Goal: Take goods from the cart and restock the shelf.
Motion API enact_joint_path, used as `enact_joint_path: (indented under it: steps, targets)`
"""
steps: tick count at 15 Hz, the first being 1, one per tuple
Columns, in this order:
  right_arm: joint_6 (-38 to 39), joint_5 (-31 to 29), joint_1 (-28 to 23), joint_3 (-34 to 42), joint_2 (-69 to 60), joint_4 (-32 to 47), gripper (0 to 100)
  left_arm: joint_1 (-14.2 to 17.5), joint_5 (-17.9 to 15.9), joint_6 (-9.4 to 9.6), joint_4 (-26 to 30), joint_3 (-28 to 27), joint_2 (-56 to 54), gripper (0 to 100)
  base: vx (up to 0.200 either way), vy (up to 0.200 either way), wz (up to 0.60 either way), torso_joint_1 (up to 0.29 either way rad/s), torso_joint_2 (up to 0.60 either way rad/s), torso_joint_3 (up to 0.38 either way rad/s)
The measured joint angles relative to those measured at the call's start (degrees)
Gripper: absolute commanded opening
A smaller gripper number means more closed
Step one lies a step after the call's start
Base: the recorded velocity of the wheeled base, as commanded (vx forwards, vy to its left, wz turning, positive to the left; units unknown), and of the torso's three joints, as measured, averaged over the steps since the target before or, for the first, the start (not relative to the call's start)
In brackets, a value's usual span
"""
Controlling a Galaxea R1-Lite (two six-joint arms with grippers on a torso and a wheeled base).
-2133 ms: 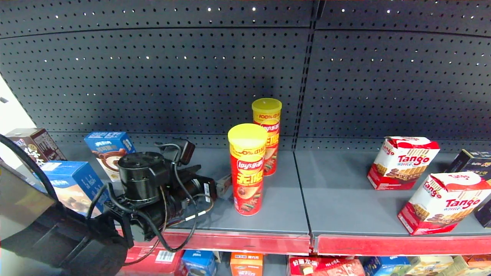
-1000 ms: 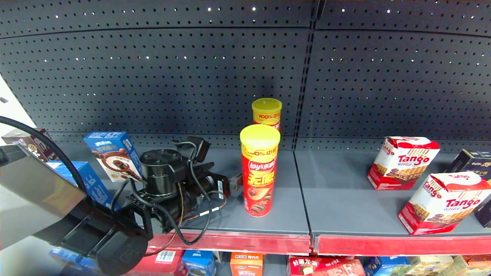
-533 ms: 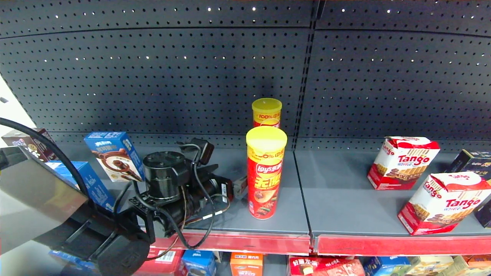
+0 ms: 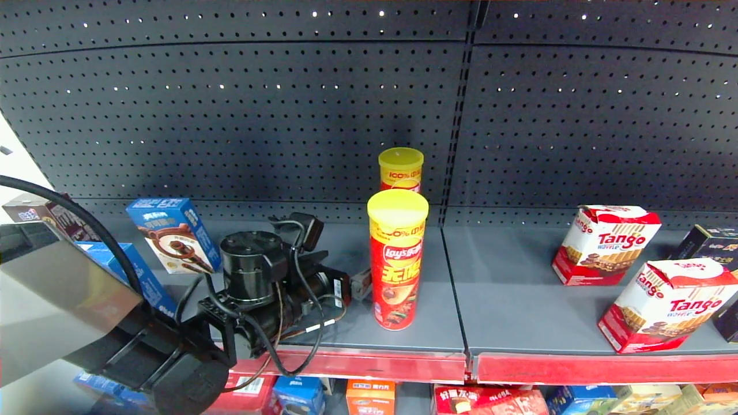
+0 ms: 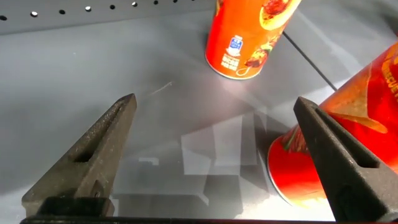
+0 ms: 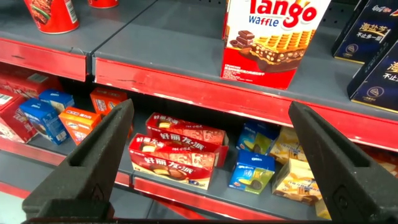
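**Crisp can shifted into line; left claw open beside it**

Since the earliest frame, the tall red cylindrical crisp can with a yellow plastic lid (image 4: pixel 398 259) has travelled to the robot's right along the grey metal shelf with a red front strip (image 4: pixel 519 300). The left arm has followed it. The can is now standing upright near the front edge, directly in front of a second, matching red can (image 4: pixel 400 168) at the back panel.

The left claw (image 5: pixel 214 106) is lying low over the shelf with its jaws spread wide and gripping nothing. One finger is sitting close against the front can (image 5: pixel 348 143); whether it is touching cannot be told. The right claw (image 6: pixel 208 109) is hanging open and empty before the shelf edge, below a red-and-white waffle box (image 6: pixel 273 37).

Judgement: the placing step is finishing. The next move calls for drawing the left claw straight back from the can without brushing it, then returning to the cart.
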Motion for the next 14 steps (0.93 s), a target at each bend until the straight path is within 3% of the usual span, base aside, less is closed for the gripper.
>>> enact_joint_path:
  steps: [6, 10, 14]
  targets:
    - [-0.1, 0.0, 0.0, 0.0, 0.0, 0.0, 100, 0.3, 0.2, 0.4, 0.0, 0.7, 0.3, 100, 0.0, 0.0, 0.0, 0.0, 0.0, 0.0]
    - [-0.2, 0.2, 0.0, 0.0, 0.0, 0.0, 100, 2.0, 0.2, 1.37, -0.3, 4.8, -3.0, 100, 0.0, 0.0, 0.0, 0.0, 0.0, 0.0]
    - [-0.2, 0.3, 0.0, 0.0, 0.0, 0.0, 100, 0.9, 0.1, 1.34, -0.4, 8.7, -7.6, 100, 0.0, 0.0, 0.0, 0.0, 0.0, 0.0]
